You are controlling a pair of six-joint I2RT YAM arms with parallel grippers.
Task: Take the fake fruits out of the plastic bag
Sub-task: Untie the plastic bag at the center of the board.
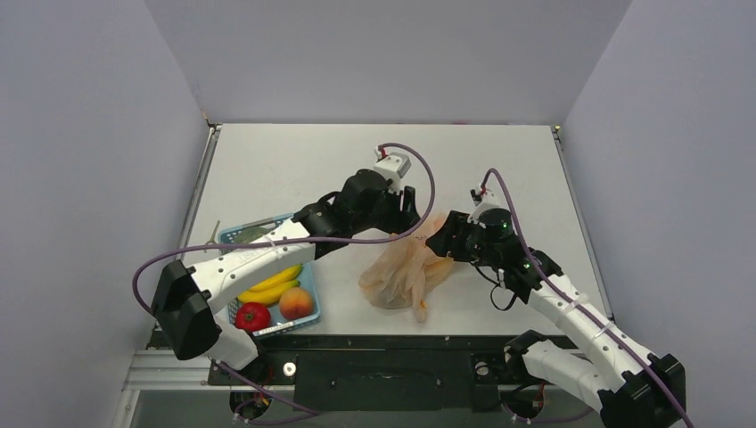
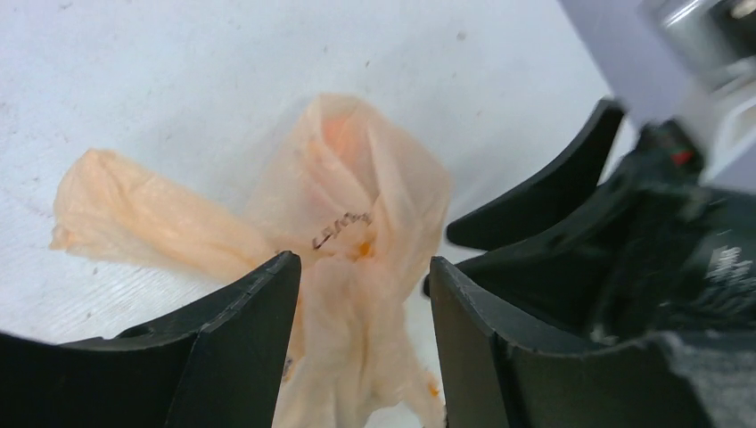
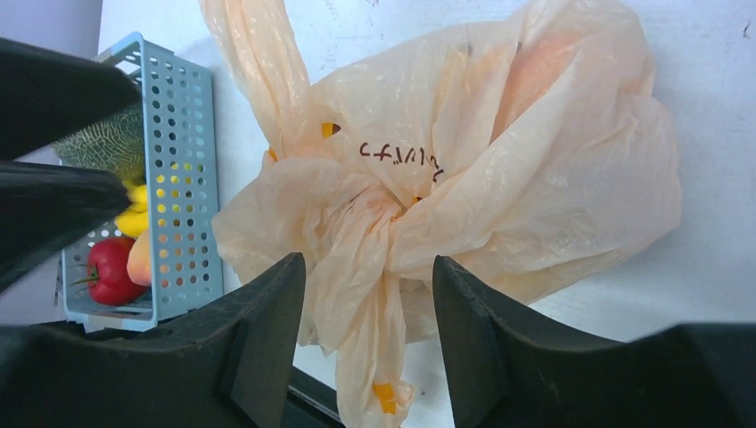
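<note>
The pale peach-orange plastic bag (image 1: 406, 272) lies crumpled on the white table, tied in a knot. The fake fruits are hidden inside it; only a faint orange bulge shows through the plastic (image 3: 535, 71). My left gripper (image 1: 412, 214) is at the bag's far end, jaws open, with nothing between its fingers (image 2: 241, 339). My right gripper (image 1: 446, 245) is at the bag's right side, jaws open, above the knot and a tail of the bag (image 3: 499, 152). Neither pair of fingers presses the plastic.
A blue mesh basket (image 1: 310, 283) stands left of the bag with bananas (image 1: 272, 285), a red tomato-like fruit (image 1: 253, 316), a peach (image 1: 296, 304) and a green melon (image 3: 102, 143). The table's near edge (image 1: 383, 334) runs just below the bag.
</note>
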